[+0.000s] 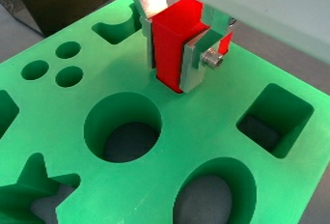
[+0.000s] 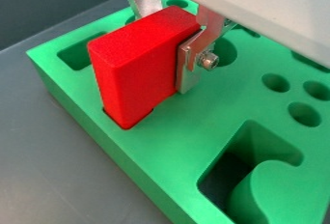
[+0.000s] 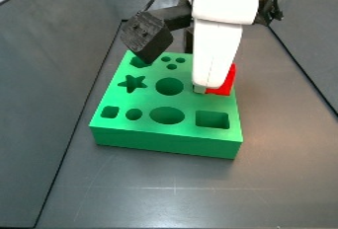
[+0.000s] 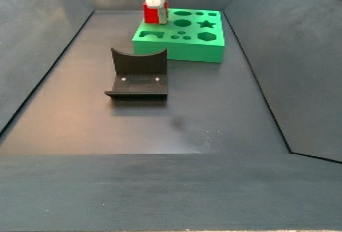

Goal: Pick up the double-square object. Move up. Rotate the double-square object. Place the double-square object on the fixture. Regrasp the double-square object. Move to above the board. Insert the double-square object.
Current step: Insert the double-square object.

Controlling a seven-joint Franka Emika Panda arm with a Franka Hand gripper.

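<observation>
Dark grey L-shaped fixture (image 4: 136, 74) sits nearest in a side view, on the grey floor, apart from the board. Bright green thick board (image 4: 201, 44) with dark shaped cut-outs lies behind it. Gripper (image 2: 178, 44) is over the board's edge, silver plate fingers (image 1: 204, 54) clamped on the bright red plastic double-square object (image 2: 135, 62). Red piece stands upright, its lower end seated in a board cut-out in both wrist views. Both side views also show it at the board's edge (image 3: 227, 79).

My feeds: both wrist views, close above the board (image 1: 77, 102); both side views high, opposite ends, sharing gripper (image 3: 211, 88), board
</observation>
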